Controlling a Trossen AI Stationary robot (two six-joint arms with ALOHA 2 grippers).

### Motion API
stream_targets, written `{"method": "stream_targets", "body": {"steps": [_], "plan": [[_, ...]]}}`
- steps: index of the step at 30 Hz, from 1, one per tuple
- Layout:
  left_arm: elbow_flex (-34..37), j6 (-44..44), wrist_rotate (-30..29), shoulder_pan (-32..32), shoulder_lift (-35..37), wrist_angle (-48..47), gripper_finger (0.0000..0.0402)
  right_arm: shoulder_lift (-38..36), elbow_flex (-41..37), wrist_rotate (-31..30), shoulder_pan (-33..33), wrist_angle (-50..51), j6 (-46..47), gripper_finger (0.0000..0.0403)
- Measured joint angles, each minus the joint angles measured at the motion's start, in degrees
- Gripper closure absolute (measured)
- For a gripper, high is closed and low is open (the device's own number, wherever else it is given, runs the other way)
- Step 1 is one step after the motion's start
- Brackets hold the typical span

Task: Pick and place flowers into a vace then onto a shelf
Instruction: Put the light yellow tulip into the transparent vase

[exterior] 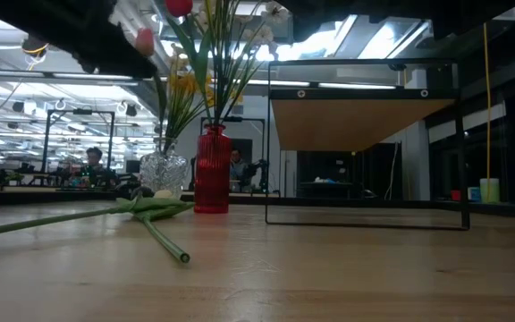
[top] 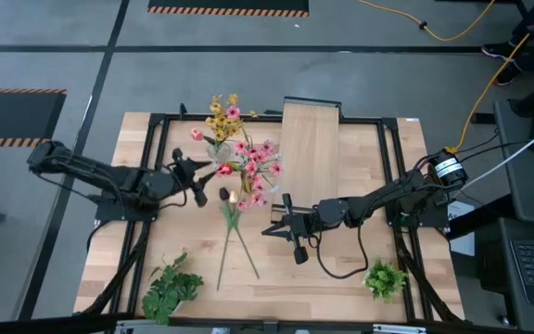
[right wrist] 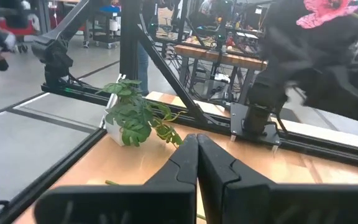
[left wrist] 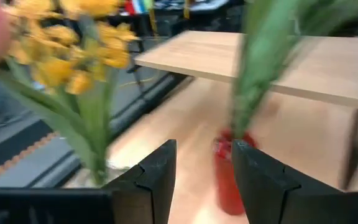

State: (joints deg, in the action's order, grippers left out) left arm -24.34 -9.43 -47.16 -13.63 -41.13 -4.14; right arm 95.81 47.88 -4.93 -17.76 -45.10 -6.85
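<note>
Yellow flowers (top: 221,119) stand with their stems in the clear vace (exterior: 164,172) at the table's far middle. Pink and red flowers (top: 253,167) stand in a red cylinder (exterior: 211,170) beside it. Two more flowers (top: 235,232) lie flat on the tabletop, stems crossed. The shelf (top: 311,139) stands to the right of the vace. My left gripper (top: 204,183) hovers open just left of the red cylinder (left wrist: 225,180), with nothing between its fingers (left wrist: 160,180). My right gripper (top: 267,230) hangs shut right of the lying stems and holds nothing.
Bushy green bunches sit at the near left (top: 170,288) and near right (top: 385,278) of the table. A dark metal frame (top: 392,167) runs around the tabletop. Bare wood lies between the lying stems and the near edge.
</note>
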Motion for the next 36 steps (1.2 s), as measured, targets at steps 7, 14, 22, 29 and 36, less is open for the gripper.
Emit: {"method": "stream_targets", "body": {"steps": [7,14,22,29,36], "plan": [[-2.4,-8.4,-7.9,-11.1,-5.2,-3.6,0.0264,0.0,0.0,0.0,0.0,0.0,6.6,0.0398],[-10.9,-17.3,-8.6,-17.9,-17.1,-11.7,0.027,0.0,0.0,-0.7,-1.3,3.6,8.3,0.0398],[-24.2,-34.7,-0.6,-22.7,-33.5,-27.3,0.027,0.0,0.1,-11.3,-6.9,8.1,10.0,0.0398],[-34.2,-46.8,7.3,-23.5,-44.8,-37.3,0.027,0.0,0.0,-11.8,-11.1,8.5,14.4,0.0398],[-35.4,-57.2,17.8,-22.3,-51.0,-37.5,0.027,0.0,0.0,-18.1,-15.4,10.4,15.8,0.0398]]}}
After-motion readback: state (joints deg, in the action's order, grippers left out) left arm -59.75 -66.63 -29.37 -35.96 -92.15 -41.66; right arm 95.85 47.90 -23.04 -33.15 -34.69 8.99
